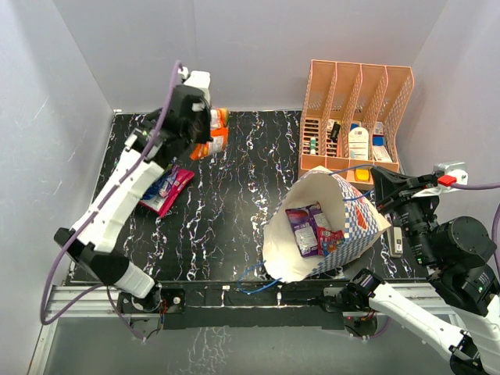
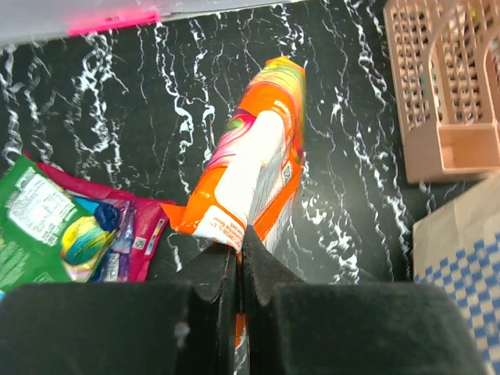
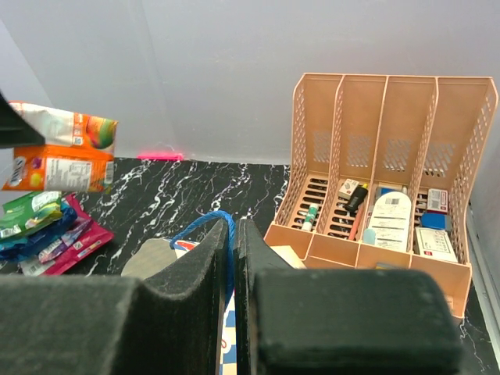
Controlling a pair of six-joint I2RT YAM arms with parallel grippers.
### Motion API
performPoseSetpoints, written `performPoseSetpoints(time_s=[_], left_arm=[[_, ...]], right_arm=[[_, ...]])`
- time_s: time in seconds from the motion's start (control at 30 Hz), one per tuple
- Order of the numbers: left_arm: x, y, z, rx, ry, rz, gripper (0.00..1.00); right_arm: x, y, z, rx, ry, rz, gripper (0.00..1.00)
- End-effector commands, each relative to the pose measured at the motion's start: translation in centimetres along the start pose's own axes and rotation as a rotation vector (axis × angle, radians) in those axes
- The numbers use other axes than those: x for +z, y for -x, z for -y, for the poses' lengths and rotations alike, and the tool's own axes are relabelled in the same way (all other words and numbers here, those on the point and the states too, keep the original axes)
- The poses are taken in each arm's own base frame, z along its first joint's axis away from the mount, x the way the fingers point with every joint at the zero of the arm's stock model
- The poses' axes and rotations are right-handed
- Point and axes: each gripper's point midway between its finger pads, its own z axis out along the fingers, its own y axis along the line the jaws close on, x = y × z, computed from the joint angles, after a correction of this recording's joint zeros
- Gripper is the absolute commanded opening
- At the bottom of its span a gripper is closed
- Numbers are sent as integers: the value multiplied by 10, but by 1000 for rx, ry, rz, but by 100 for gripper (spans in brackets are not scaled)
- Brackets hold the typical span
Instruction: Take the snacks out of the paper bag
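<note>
Left gripper clamps orange packet (gripped end hidden); right gripper closed on paper bag's blue cord handle.

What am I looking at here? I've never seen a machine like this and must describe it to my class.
Two robot arms stand at a black table. One picture looks down from above; the other two come from a camera on each wrist. The left hand is shut on an orange snack packet, held up off the table. The right hand is shut on the blue cord handle of a checkered paper bag with snacks inside. More packets lie on the table; a peach organizer stands at the back.
</note>
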Motion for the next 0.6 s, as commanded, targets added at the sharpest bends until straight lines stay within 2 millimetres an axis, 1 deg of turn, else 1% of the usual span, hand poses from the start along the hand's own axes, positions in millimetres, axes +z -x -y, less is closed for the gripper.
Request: performPoseSetpoints(time_s=[0.0, 0.03, 0.1, 0.17, 0.27, 0.37, 0.4, 0.47, 0.57], left_arm=[[7, 50, -54, -304, -79, 141, 0], [18, 44, -66, -374, -85, 128, 0], [30, 43, -88, -503, -108, 139, 0], [38, 39, -112, -627, -110, 138, 0], [41, 31, -153, -852, -104, 156, 0], [37, 18, -187, -1046, -119, 197, 0], [39, 11, -197, -1099, -115, 205, 0], [32, 4, -210, -1172, -113, 237, 0], [31, -10, -221, -1256, -98, 242, 0]], right_arm=[[-3, 20, -8, 55, 43, 57, 7], [-4, 20, -8, 61, 44, 57, 7], [-6, 19, -7, 71, 47, 58, 7], [-8, 19, -6, 77, 48, 63, 7], [-9, 19, -6, 79, 52, 63, 7], [-12, 20, -6, 91, 57, 67, 7], [-13, 20, -6, 95, 58, 69, 7], [-13, 19, -7, 99, 66, 69, 7], [-15, 18, -7, 100, 71, 66, 7]])
